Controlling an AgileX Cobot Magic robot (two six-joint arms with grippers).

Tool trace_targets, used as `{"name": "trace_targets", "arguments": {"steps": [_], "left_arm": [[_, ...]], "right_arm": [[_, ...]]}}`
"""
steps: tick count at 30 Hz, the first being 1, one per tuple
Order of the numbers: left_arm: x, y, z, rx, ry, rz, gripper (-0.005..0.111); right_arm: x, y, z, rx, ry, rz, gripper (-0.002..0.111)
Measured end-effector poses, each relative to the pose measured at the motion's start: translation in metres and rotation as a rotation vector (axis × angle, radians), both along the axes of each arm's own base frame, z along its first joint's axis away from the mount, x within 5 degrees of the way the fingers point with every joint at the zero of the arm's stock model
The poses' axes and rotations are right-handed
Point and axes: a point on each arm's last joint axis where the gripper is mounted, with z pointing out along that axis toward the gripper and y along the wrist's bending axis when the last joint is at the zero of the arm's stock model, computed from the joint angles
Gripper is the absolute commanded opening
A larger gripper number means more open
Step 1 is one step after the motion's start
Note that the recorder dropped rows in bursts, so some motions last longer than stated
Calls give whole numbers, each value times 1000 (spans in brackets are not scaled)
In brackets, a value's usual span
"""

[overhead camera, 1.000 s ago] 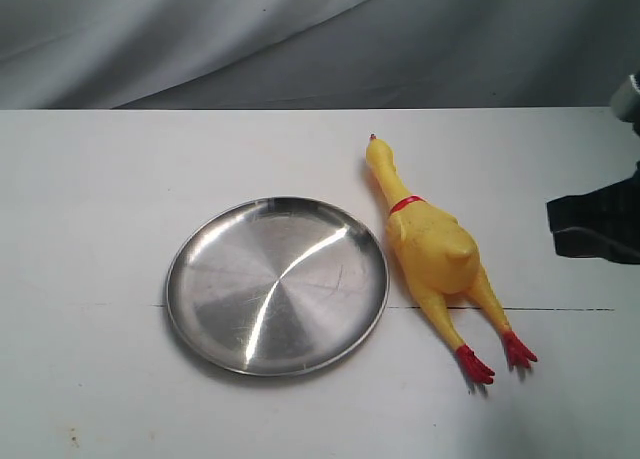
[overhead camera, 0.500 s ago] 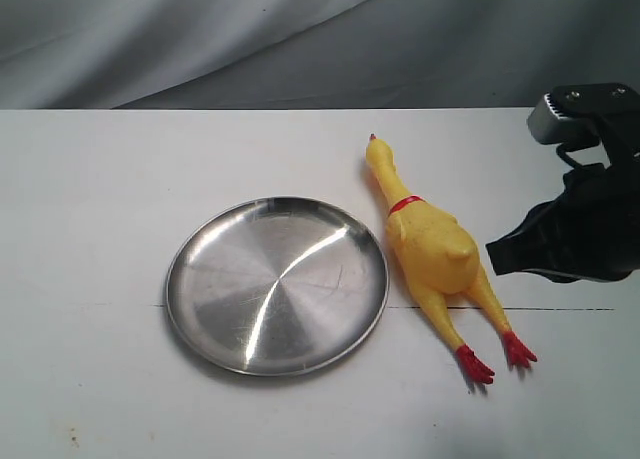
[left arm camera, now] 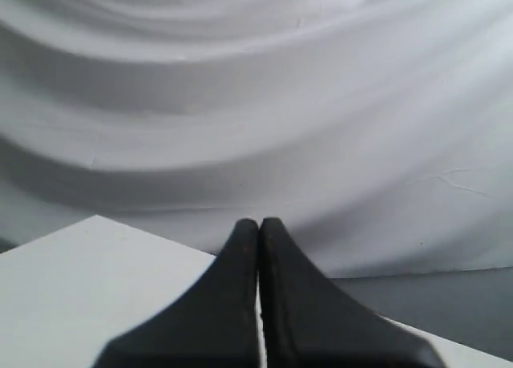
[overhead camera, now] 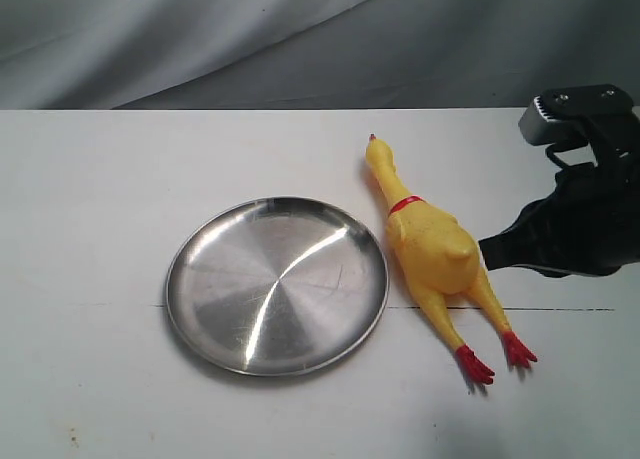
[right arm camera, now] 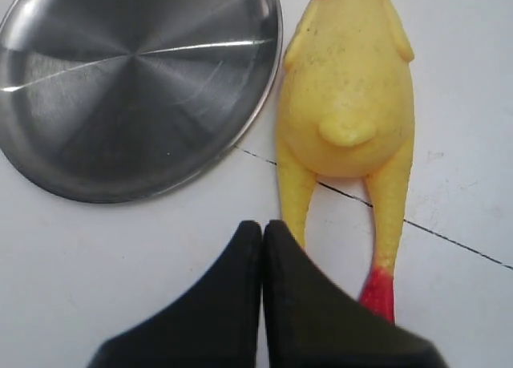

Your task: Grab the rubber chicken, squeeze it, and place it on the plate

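The yellow rubber chicken (overhead camera: 432,249) lies flat on the white table, head toward the back, red feet toward the front, just right of the steel plate (overhead camera: 277,285). Its body (right arm camera: 346,87) and legs show in the right wrist view beside the plate's rim (right arm camera: 268,79). My right gripper (overhead camera: 487,251) hovers to the chicken's right, tips close to its body. It is shut and holds nothing, its tips (right arm camera: 263,227) meeting above the chicken's legs. My left gripper (left arm camera: 259,224) is shut and empty, seen only in its own wrist view facing the grey cloth backdrop.
Grey draped cloth (overhead camera: 300,39) hangs behind the table. A thin dark seam (overhead camera: 560,309) runs across the tabletop under the chicken's legs. The white table edge (left arm camera: 96,264) shows below the left gripper.
The right arm has come in from the right edge toward the chicken, most of the way in the first half second. Chicken and plate have not moved.
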Motion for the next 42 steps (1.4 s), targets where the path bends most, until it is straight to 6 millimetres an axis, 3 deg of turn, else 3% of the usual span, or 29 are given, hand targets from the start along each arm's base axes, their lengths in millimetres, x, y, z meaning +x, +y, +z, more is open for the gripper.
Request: {"name": "trace_targets", "arguments": {"steps": [4,9,10,15,22,30,33,39,42], "left_arm": [[18,8,23,-135,97,5,0],[61,14,11,-305,355,-75,0],[75,7,10,-289,424,-153,0],[110,-20,12,-246,535,-353,0],[162,-67,11,-152,637,-565,0],[192,-84,12,-133,612,-604,0],[195,-84,15,-128,562,-605,0],[194,-84,13,-132,599,-604,5],[193,-84,10,-137,637,-603,14]], "right_arm": [[7,2,-16,-10,67,-4,0],[15,5,-37,-24,148,-9,0],[16,5,-41,-27,162,-9,0],[16,8,-43,-30,173,1,0],[6,35,-42,-64,161,122,0],[17,35,-32,-122,126,65,1],[21,35,-43,-141,165,59,11],[24,38,-70,-168,276,57,53],[26,41,-75,-141,300,33,61]]}}
